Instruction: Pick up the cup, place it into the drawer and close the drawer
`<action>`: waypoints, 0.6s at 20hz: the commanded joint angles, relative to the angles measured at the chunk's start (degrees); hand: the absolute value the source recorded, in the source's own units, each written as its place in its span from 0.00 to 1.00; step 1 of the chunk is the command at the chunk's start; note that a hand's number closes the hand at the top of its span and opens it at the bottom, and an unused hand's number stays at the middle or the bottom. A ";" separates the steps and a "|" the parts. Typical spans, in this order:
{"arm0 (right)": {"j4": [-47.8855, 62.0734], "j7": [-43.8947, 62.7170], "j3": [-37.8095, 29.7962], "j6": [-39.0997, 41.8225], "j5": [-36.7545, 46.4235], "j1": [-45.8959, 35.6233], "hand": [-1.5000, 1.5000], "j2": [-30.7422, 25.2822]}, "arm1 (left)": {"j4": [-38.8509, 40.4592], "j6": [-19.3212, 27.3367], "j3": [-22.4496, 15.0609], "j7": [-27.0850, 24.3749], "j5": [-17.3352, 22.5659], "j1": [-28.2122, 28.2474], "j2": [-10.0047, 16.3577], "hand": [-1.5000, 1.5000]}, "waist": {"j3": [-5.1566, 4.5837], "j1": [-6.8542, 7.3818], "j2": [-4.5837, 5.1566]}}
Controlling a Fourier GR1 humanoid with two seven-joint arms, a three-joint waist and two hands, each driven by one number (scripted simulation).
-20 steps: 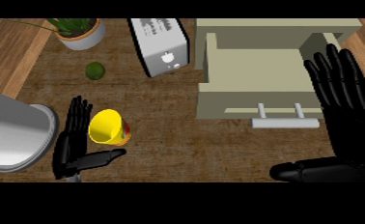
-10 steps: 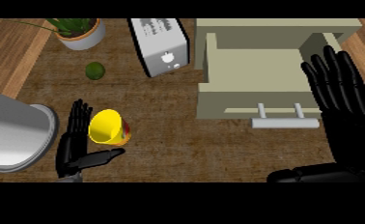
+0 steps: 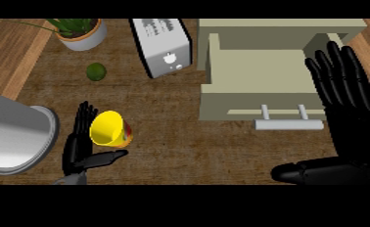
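The yellow cup point(image 3: 108, 127) sits on the brown worktop point(image 3: 195, 147) at the lower left, well apart from the drawer point(image 3: 253, 69). Its open mouth faces the camera, and a strip of red and orange shows along its right side. The left hand point(image 3: 77, 148) is right beside it. Its fingers point(image 3: 84, 119) are straight and close together, running up along the cup's left edge, while the thumb point(image 3: 104, 158) juts out to the right just below the cup. Whether the hand actually touches the cup I cannot tell, and nothing is curled round it.

The pale drawer is pulled out, its inside open to view, with a light bar handle point(image 3: 289, 123) on its near front. The right hand point(image 3: 345, 116) shows at the right edge, over the drawer's right side. Its fingers point(image 3: 336, 74) are straight and fanned apart, pointing away from the robot, and they hold nothing.

Behind the cup, a white toaster point(image 3: 163, 45) lies at a slant just left of the drawer. A small green fruit point(image 3: 96, 71) lies to its left, and a potted plant point(image 3: 81, 36) stands at the far left corner. A grey metal vessel point(image 3: 22, 138) is cut off by the left edge, near the left hand
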 commanded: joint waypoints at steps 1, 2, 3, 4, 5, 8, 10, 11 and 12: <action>-5.67 3.60 3.54 -3.48 2.86 0.74 0.00 2.26 | -1.63 0.02 -0.27 2.77 1.04 -2.09 -0.09 0.00 | 0.02 -0.01 -0.06; -1.17 1.02 -1.01 0.81 -1.55 -0.20 0.00 -0.80 | 0.41 -0.29 -0.43 0.45 1.08 -1.93 -0.64 0.00 | 0.03 0.01 -0.01; 1.16 0.98 -0.91 -0.48 -0.30 -2.58 0.00 -0.47 | 7.32 -0.86 0.36 -4.51 0.36 -3.74 -0.57 0.00 | 0.01 -0.03 0.03; -2.96 1.52 0.84 0.01 0.78 2.46 0.00 -0.05 | 7.28 -3.56 1.38 -3.08 1.77 -4.72 1.58 0.00 | 0.01 -0.14 0.01; -0.08 -1.19 -0.19 0.49 0.12 0.91 0.00 0.03 | 8.96 -1.18 0.44 -5.35 0.62 -4.95 -0.47 0.00 | 0.02 -0.08 0.02; -0.12 2.01 0.47 0.03 -0.23 -2.14 0.00 -0.29 | 7.03 -2.55 1.08 -2.75 3.08 -4.14 -0.74 0.00 | 0.02 0.03 0.00; -2.74 -0.18 0.55 0.91 -0.60 2.56 0.00 0.24 | 16.13 -4.82 2.87 -7.99 3.01 -9.01 1.04 0.00 | 0.00 -0.29 0.06; 0.01 -3.06 -1.82 3.17 -2.34 3.45 0.00 -1.03 | 11.74 -2.59 0.94 -5.70 2.76 -7.80 -2.43 0.00 | 0.02 -0.21 0.03; 1.76 0.37 -0.48 -0.30 -0.02 -2.55 0.00 -0.13 | 8.49 -2.70 1.32 -0.36 3.95 -9.45 -0.37 0.00 | 0.02 0.02 0.01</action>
